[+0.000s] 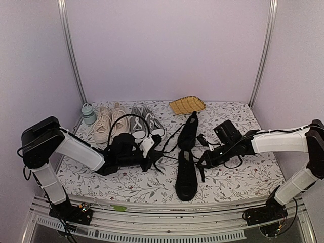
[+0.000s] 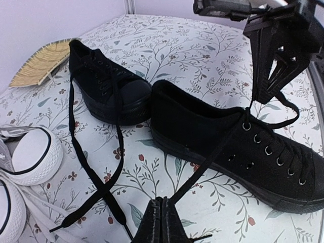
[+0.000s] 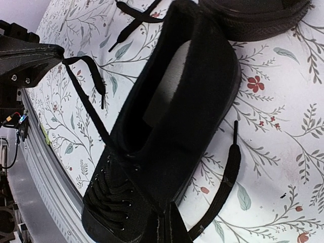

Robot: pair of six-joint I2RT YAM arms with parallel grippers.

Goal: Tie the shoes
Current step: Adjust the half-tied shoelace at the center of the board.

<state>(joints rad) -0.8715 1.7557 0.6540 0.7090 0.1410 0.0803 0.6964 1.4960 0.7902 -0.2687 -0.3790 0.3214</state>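
Floral-patterned bench (image 1: 126, 185) held a pair of all-black canvas sneakers (image 1: 186, 174) at centre, both untied. Nearer shoe's long black lace (image 2: 190, 181) ends were pinched by the left tool (image 2: 162, 223) and right tool (image 3: 169, 225), each pressed together; tying seemed barely begun.

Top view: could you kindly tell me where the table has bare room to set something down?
Free: the back right corner of the table, between the woven tray and the wall, and the front strips either side of the nearer black shoe. Crowded: back left with the beige pair, grey pair and jar; the centre with trailing laces.
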